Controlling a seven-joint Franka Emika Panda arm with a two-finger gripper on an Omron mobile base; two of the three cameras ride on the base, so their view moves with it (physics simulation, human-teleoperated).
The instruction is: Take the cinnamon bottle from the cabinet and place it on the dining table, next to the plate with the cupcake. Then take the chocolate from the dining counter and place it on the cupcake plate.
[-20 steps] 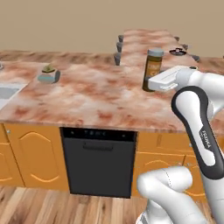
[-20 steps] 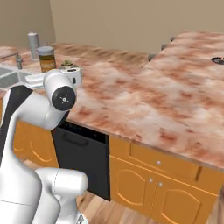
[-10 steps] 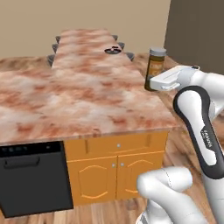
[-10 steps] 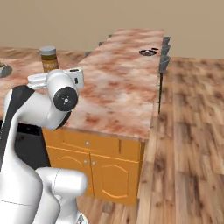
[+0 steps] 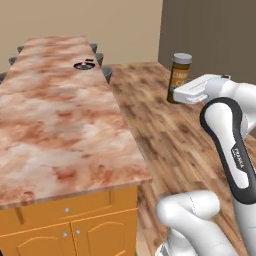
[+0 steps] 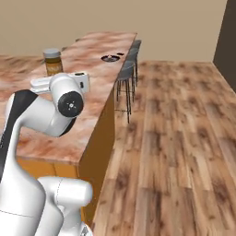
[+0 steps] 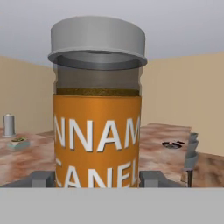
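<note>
The fingers (image 7: 97,178) pinch the cinnamon bottle (image 7: 97,107) low on its label, one grey tip on each side – the bottle stands upright between them, grey cap on top. From the left base camera the bottle (image 5: 179,78) hangs in the air beyond the white hand, over the wooden floor (image 5: 165,135) and well off the bench (image 5: 55,130). From the right base camera it (image 6: 53,61) rises just behind the arm's wrist, seen against the marbled top (image 6: 87,78). The dark plate (image 5: 84,65) sits far along the bench near its floor-side edge – the same plate (image 6: 110,58) lies close to the stools (image 6: 126,73) in the right view.
</note>
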